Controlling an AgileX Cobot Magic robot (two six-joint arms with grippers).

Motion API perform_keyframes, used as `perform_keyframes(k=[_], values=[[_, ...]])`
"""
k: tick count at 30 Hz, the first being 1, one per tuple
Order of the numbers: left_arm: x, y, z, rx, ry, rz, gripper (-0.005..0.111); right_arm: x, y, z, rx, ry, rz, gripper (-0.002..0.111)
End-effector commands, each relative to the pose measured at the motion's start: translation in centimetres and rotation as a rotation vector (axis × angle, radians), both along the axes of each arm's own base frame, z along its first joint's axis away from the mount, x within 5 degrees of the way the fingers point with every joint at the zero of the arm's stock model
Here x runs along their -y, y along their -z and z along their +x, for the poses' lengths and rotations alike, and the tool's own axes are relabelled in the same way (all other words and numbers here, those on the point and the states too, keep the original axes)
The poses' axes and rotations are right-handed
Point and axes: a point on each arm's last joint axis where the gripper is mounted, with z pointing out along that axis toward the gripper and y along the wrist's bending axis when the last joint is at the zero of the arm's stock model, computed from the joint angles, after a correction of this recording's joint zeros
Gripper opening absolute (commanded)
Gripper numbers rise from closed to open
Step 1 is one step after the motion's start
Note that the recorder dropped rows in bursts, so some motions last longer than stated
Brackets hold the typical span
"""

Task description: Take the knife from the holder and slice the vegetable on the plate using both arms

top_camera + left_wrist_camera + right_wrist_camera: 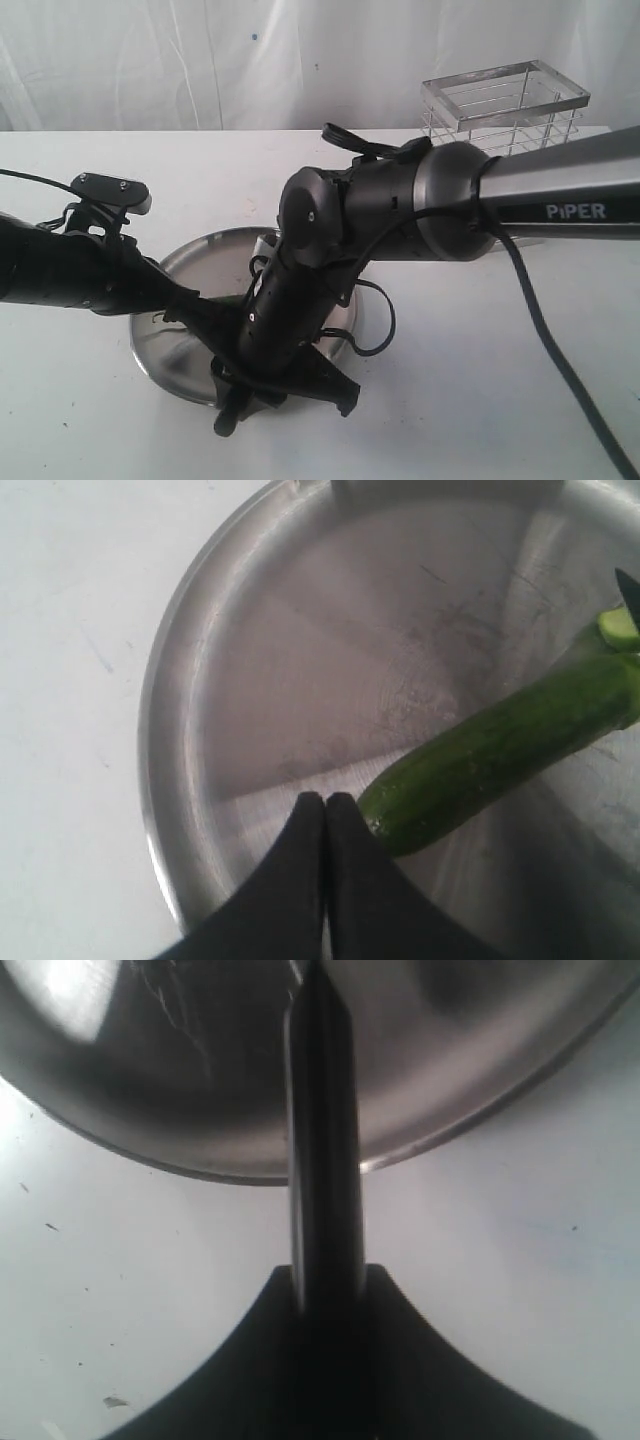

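Knife (322, 1140) out of holder (505, 105), clamped in my right gripper (325, 1282), blade over plate (300, 660). Left gripper (325, 805) pinched shut, empty, beside vegetable (490, 755) on plate. One slice (618, 627) looks cut; more to go.

A white table (480, 390) (faintly speckled) stands before a creased white plastic sheet (200, 60), evenly lit.

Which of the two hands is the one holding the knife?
The right hand, closed on the dark knife reaching over the plate. The left hand is shut on nothing, just beside the green vegetable.
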Motion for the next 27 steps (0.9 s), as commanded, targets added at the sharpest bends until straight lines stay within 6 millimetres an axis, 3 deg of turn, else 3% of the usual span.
perform_keyframes(k=[1, 27], values=[[0.09, 0.11, -0.19, -0.013, -0.007, -0.022, 0.000, 0.21, 0.16, 0.43, 0.025, -0.007, 0.001, 0.000], [0.09, 0.11, -0.19, -0.013, -0.007, -0.022, 0.000, 0.09, 0.58, 0.62, 0.037, -0.011, 0.000, 0.000]])
